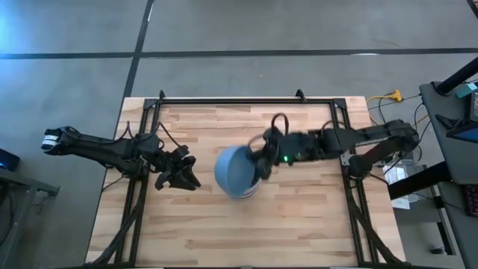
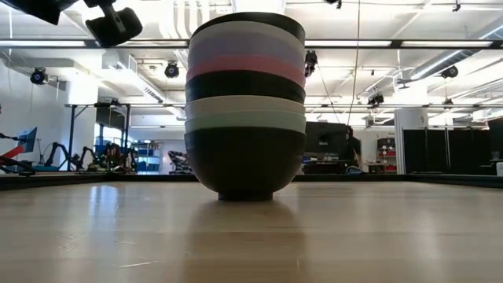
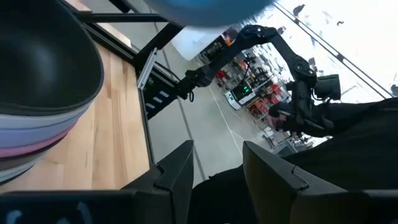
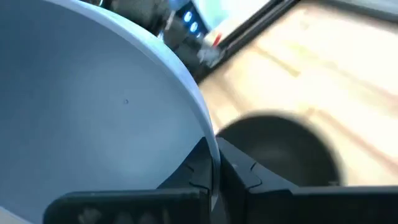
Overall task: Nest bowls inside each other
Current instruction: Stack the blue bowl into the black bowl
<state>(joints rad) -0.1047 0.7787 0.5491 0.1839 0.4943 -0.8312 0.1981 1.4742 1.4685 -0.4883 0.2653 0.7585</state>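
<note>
A stack of nested bowls (image 2: 245, 110) stands on the table on its black bottom bowl. Above that come green, white, black, pink, lavender and white bowls, with a black one (image 3: 43, 62) on top. My right gripper (image 1: 261, 166) is shut on a blue bowl (image 1: 236, 170), held above the stack. The blue bowl's underside (image 3: 205, 9) shows in the left wrist view; it is out of the low view. My left gripper (image 1: 179, 173) is partly open, just left of the stack, touching nothing. My right gripper pinches the blue bowl's rim (image 4: 208, 140) on the side toward the table's right edge. One finger (image 4: 193, 168) is inside the bowl and one (image 4: 239, 171) outside. The bowl is lifted clear above the stack's top black bowl (image 4: 273, 149), its mouth tipped toward the right.
A black metal frame (image 1: 246, 99) runs along the far edge and both sides of the wooden table (image 1: 299, 224). Bare wood lies on the near side of the stack. Cables and equipment (image 1: 418, 149) sit beyond the right edge.
</note>
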